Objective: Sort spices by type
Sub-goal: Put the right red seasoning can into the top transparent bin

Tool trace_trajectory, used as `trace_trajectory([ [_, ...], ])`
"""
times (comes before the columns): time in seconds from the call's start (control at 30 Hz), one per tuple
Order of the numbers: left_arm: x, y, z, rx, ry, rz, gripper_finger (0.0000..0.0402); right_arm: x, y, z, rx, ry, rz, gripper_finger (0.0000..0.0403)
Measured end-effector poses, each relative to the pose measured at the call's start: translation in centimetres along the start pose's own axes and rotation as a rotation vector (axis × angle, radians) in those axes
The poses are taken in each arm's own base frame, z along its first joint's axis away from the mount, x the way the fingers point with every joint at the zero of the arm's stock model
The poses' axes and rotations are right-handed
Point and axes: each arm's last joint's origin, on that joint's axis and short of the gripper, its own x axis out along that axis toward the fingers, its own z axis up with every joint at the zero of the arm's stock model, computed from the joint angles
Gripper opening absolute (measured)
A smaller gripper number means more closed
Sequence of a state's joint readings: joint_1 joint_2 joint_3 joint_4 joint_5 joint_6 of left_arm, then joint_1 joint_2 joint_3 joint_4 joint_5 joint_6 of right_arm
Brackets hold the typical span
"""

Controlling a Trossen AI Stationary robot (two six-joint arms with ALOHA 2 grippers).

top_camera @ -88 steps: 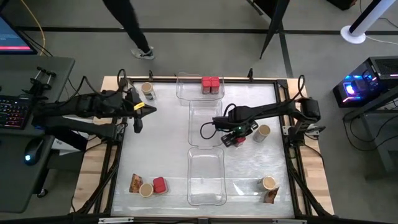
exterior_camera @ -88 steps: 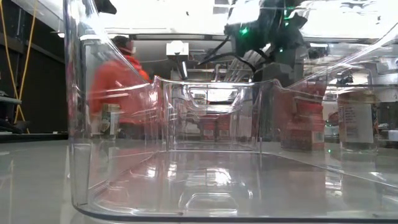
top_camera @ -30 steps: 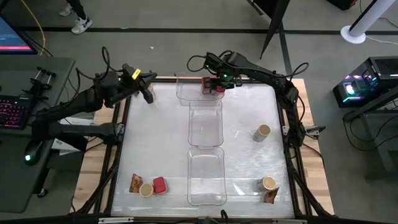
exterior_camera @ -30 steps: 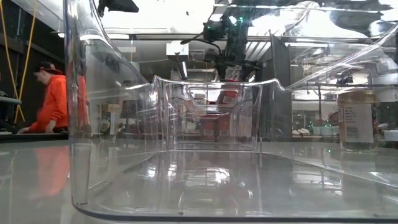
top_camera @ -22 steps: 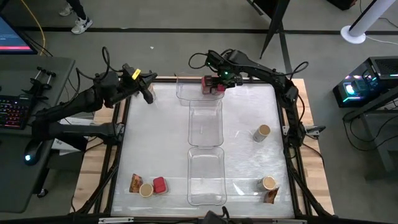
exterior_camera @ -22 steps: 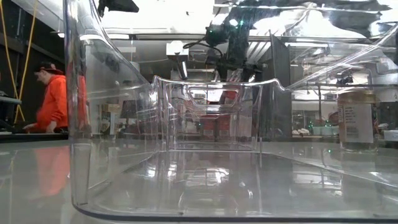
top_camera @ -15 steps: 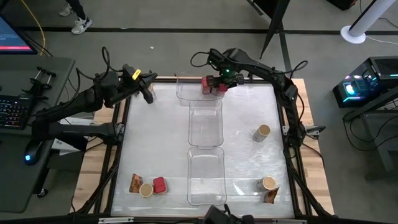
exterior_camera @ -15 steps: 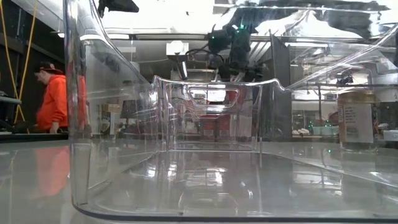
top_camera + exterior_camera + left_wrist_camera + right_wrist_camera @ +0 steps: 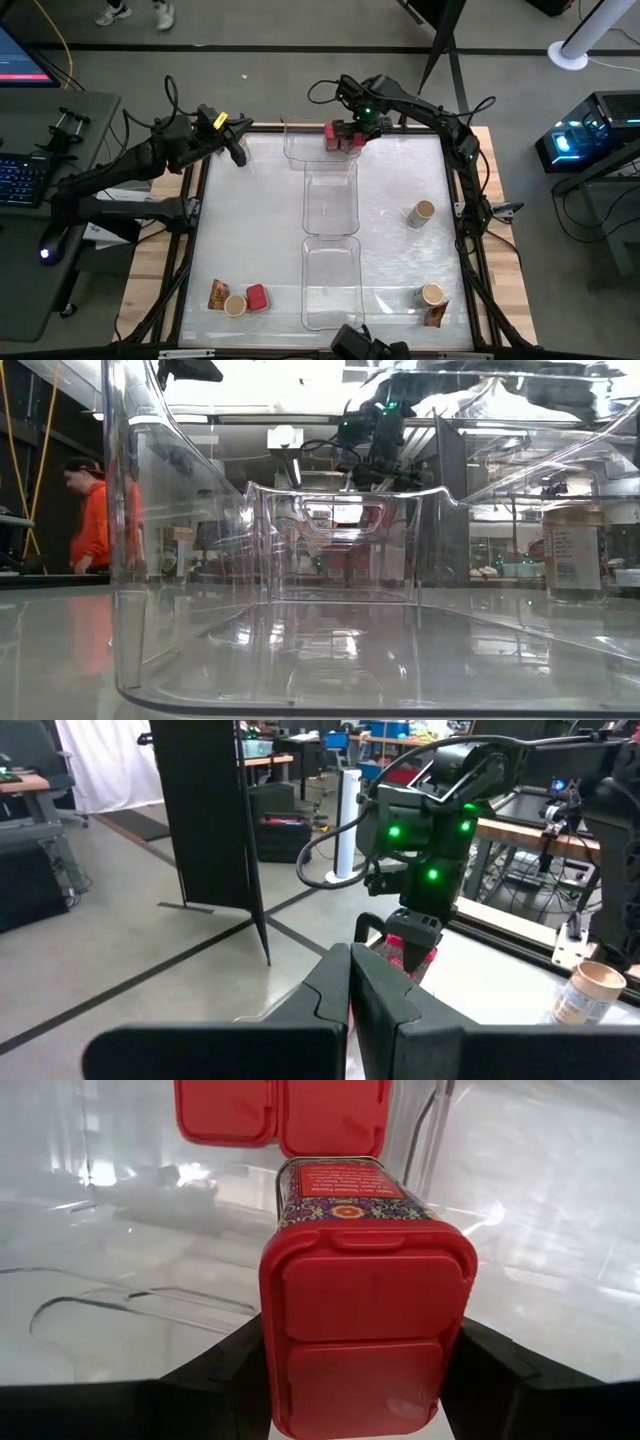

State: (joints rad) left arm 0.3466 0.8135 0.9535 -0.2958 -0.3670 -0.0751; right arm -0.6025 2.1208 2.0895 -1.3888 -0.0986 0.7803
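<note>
Jar label (image 9: 573, 565) too blurred

This is a robotics lab or workshop. The wooden table (image 9: 505, 290) stands on a grey concrete floor with taped lines, flanked by a desk with keyboard (image 9: 22, 182) and mouse (image 9: 47, 243) and a lit computer tower (image 9: 585, 140). Behind are workbenches, cables, a black partition (image 9: 205, 815) and a person (image 9: 88, 515).
</note>
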Motion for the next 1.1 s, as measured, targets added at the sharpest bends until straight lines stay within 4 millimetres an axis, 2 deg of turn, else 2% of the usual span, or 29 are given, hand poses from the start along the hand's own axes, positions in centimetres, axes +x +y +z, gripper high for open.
trace_trajectory([
  [0.17, 0.0, 0.0, 0.0, 0.000, 0.000, 0.001, 0.0000, 0.0, 0.0, 0.0, -0.001, 0.000, 0.000, 0.0210],
  [0.33, 0.0, 0.0, 0.0, 0.028, 0.000, 0.003, 0.0000, 0.0, 0.0, 0.0, -0.003, 0.000, -0.002, 0.0239],
  [0.6, 0.0, 0.0, -0.2, 0.043, 0.021, 0.004, 0.0000, 2.0, 0.6, 0.4, -0.005, 0.021, -0.020, 0.0211],
  [0.83, 0.0, 0.1, -0.6, 0.058, 0.061, 0.010, 0.0000, 3.0, 0.6, 0.7, -0.003, -0.025, -0.093, 0.0242],
  [1.1, 0.0, 0.1, -0.7, 0.063, 0.073, 0.014, 0.0000, 3.1, 0.7, 1.0, -0.010, -0.057, -0.094, 0.0241],
])
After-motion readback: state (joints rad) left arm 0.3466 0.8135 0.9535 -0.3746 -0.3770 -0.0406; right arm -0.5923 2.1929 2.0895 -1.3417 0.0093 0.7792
